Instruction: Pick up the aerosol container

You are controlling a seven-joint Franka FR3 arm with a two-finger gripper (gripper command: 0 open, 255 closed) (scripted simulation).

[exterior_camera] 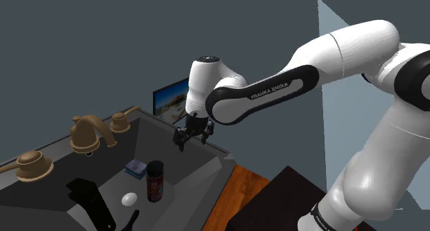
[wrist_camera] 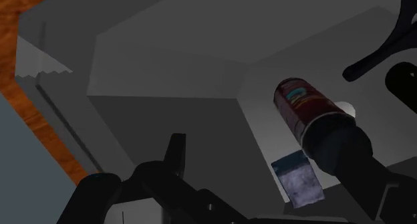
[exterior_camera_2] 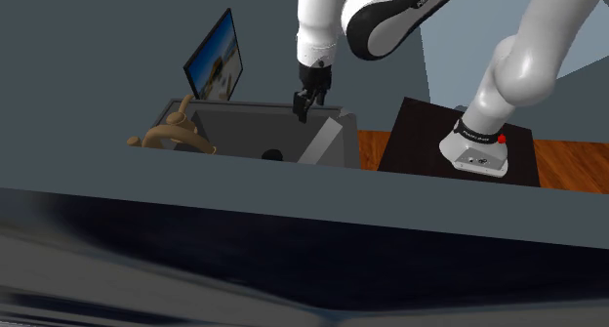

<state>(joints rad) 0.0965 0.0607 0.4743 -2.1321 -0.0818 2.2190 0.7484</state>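
1. down in the sink basin [exterior_camera: 148,143], the shoulder view gives you the aerosol can [exterior_camera: 155,181] standing upright on the dark grey floor. it is a dark red cylinder with a tall black cap. just beside it, toward the faucet [exterior_camera: 88,133], lies a small flat bluish box [exterior_camera: 136,169]. a smooth white oval thing [exterior_camera: 129,199] and a black angular piece [exterior_camera: 86,198] lie near it in the same basin. the faucet is bronze-coloured and curves over the back rim. the gripper [exterior_camera: 193,134] hangs over the basin, higher than the can and to that view's right of it. its two black fingers [exterior_camera: 181,140] stand apart with nothing between them.
2. across in the second exterior view, you see the basin as a plain grey box with one slanted wall. the gripper points down just above its rim. a thin framed picture [exterior_camera_2: 215,57] leans behind the basin. the glossy white arm [exterior_camera_2: 527,52] rises from a dark stand [exterior_camera_2: 429,140] on a wood-grain floor [exterior_camera_2: 566,164].
3. along the wrist view, the can shows a teal label on red, with its cap nearest you. the box lies just beside the cap. one black finger stands well clear of the can.
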